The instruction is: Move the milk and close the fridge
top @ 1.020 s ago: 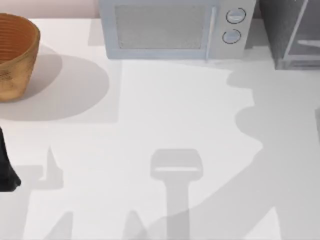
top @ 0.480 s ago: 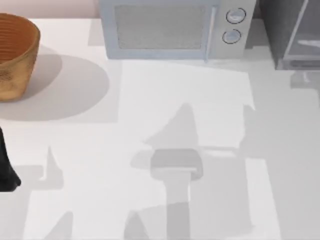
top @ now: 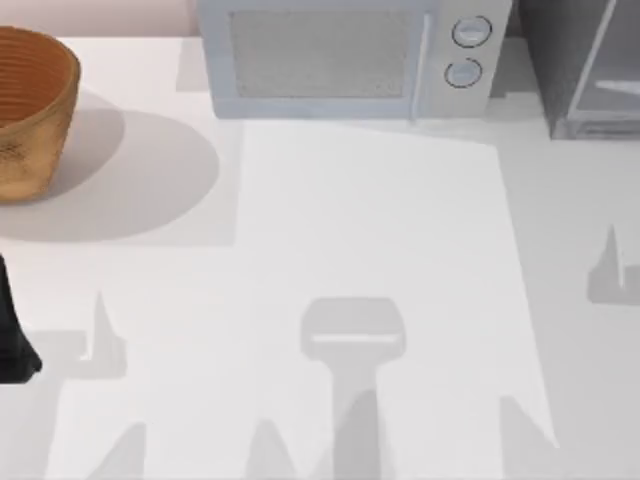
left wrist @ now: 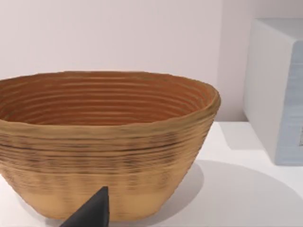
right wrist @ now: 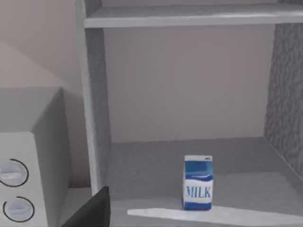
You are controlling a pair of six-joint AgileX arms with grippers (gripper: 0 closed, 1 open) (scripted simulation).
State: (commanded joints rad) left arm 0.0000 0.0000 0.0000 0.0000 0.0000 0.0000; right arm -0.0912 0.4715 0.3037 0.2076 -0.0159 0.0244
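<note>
From above, the table carries a woven basket at the far left, a microwave along the back edge, and the fridge at the back right corner. A dark piece of the left arm sits parked at the left edge.

At the left wrist, the basket looms close, with the microwave's side beyond it. One dark fingertip pokes into view, too little to tell how the left jaws stand.

At the right wrist, the fridge stands open. The milk rests upright on its floor, near the front edge, under a shelf. The microwave is just beside the fridge's wall. One dark fingertip shows; the right jaws' state cannot be told.

The risk appears to lie in the reach. A small upright carton would probably tip if nudged off-centre, and the fridge wall and shelf leave little room for the gripper. Closing the door while an arm is inside could jam it.
</note>
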